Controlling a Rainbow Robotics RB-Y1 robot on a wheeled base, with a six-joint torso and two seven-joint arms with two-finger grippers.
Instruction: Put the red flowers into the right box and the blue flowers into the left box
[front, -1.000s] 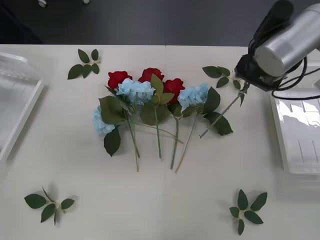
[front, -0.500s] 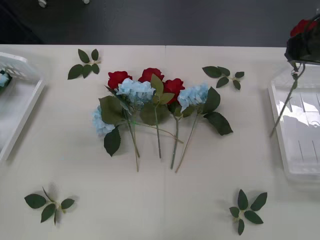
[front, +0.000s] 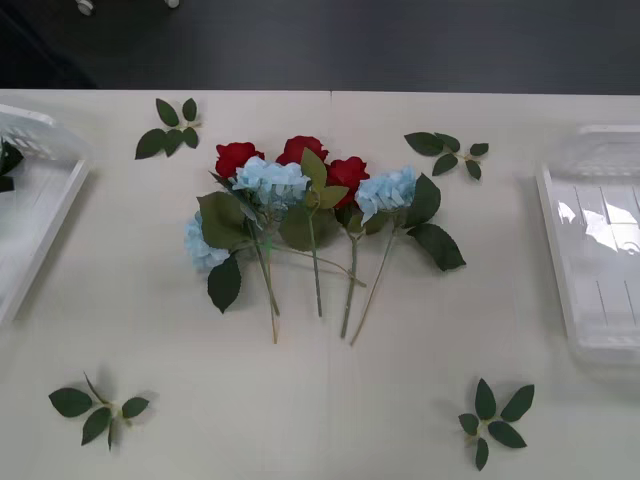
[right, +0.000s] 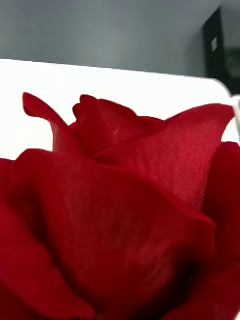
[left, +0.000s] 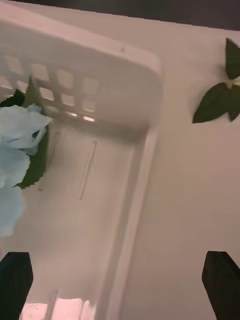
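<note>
Left gripper (left: 119, 287): spread wide above the left box (left: 131, 210), holding nothing, black fingertips (left: 15, 282) far apart. One blue flower (left: 15, 150) lying inside, against the slotted wall.

Right gripper: clamped shut. A red rose (right: 120, 215) sitting right up against its camera, with a white surface behind.

On the table (front: 320, 400), between the left box and the right box (front: 600, 300): three red roses (front: 301, 150) and three blue flowers (front: 272, 180) in one heap, stems and leaves crossing.

Likely trouble:
- Could drop the rose short of the right box, or leave the stem hanging over the rim, if let go too early.
- Could drag a neighbour along on the next pick, given the overlapping stems.
- Could mistake a loose leaf sprig (front: 495, 420) for a flower stem.
</note>
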